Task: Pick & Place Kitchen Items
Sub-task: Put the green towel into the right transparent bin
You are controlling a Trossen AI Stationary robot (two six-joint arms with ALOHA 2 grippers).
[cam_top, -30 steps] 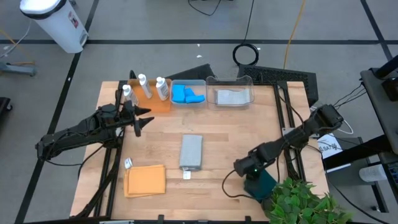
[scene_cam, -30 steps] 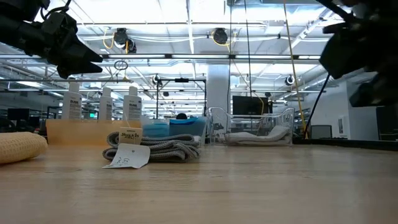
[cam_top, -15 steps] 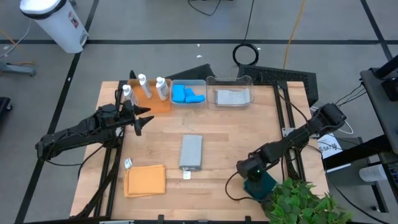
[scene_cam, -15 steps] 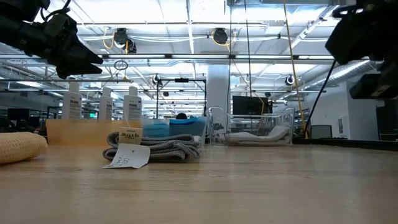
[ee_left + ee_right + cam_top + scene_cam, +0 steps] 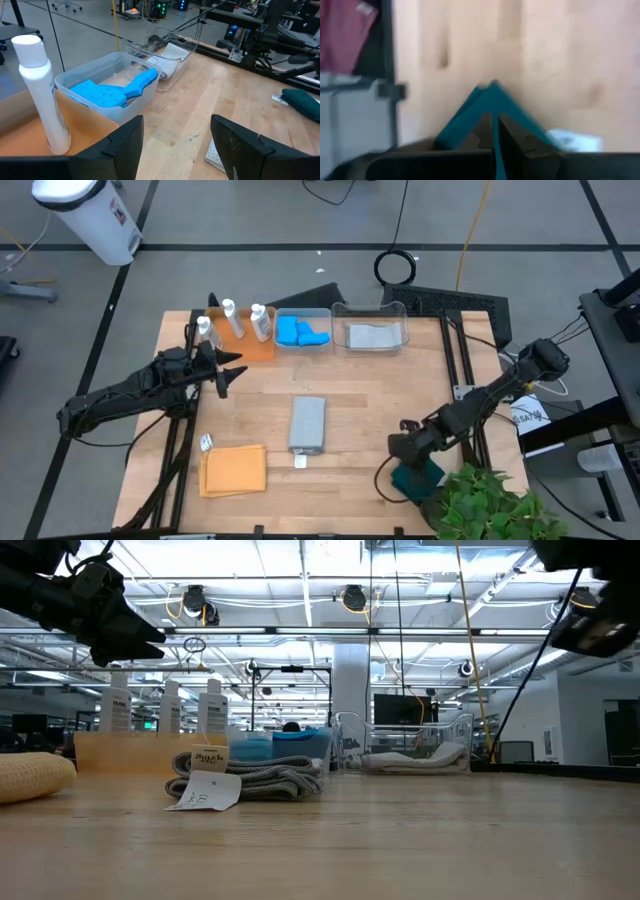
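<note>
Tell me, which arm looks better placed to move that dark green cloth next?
The right one, probably. Its gripper is already pinched shut on the dark green cloth at the table's near right corner. The left gripper hangs open far away beside the white bottles, holding nothing.

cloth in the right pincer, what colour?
Dark green-teal cloth, pinched in the right pincer; right wrist view shows it best.
</note>
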